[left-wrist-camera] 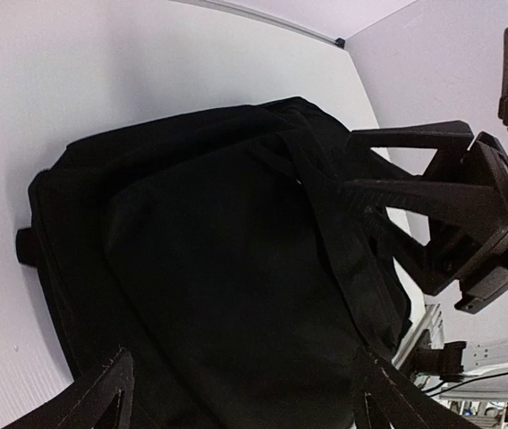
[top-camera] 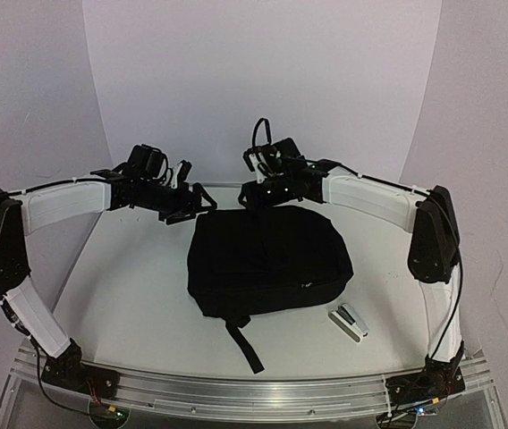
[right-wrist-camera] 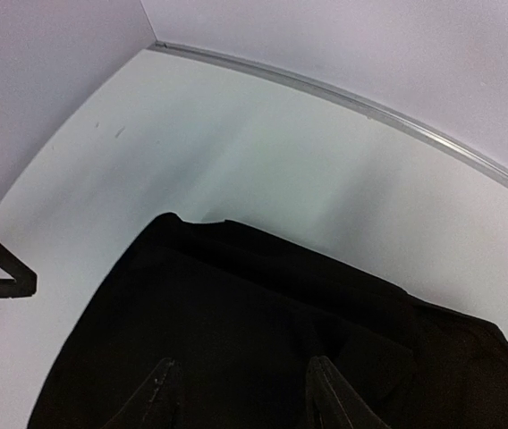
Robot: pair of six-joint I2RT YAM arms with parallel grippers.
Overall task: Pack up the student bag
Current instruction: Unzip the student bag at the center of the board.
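The student bag, a black soft backpack, lies flat and closed in the middle of the white table, one strap trailing toward the near edge. My left gripper hovers at the bag's far left corner. In the left wrist view this gripper is open wide, with only bag fabric below it. My right gripper hangs over the bag's far edge. In the right wrist view its jaws stand apart above the black fabric and hold nothing.
A small grey and white stapler lies on the table near the bag's front right corner. White walls curve round the back and sides. The right arm's fingers reach close to my left gripper over the bag.
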